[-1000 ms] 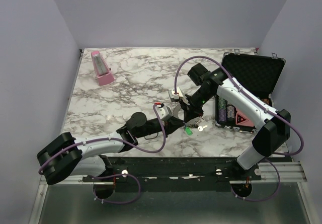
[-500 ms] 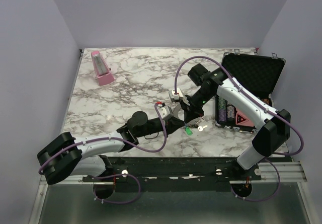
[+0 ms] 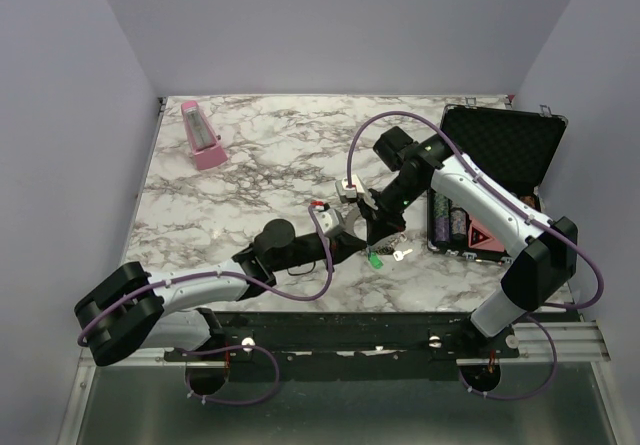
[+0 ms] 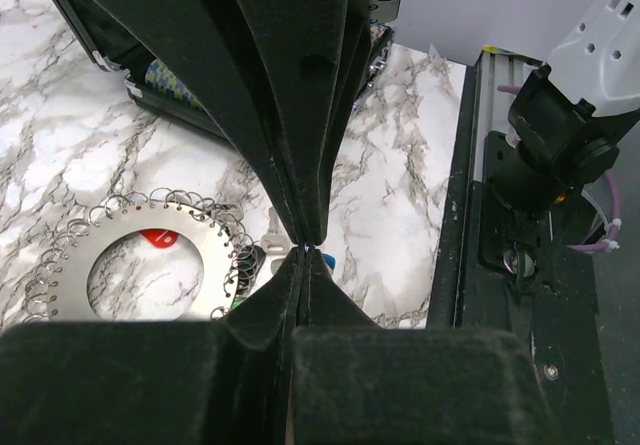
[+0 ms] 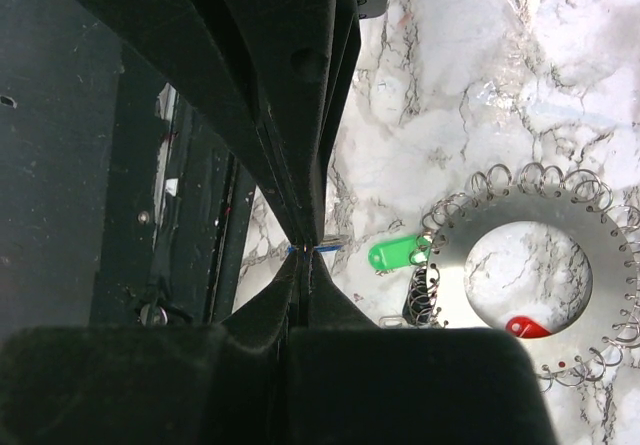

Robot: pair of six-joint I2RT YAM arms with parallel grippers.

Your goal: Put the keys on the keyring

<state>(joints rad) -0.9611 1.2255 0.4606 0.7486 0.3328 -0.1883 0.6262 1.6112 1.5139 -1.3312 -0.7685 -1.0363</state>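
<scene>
- Pressing fully shut mid-frame, the left gripper (image 4: 305, 250) has a blue sliver (image 4: 326, 261) at its tips; whether it grips it is unclear.
- The right gripper (image 5: 305, 248) is closed likewise.
- The keyring (image 5: 455, 270) lies flat on the marble table (image 5: 470, 55), near mid-frame, with the green key (image 5: 395, 254) just in front of it.
</scene>
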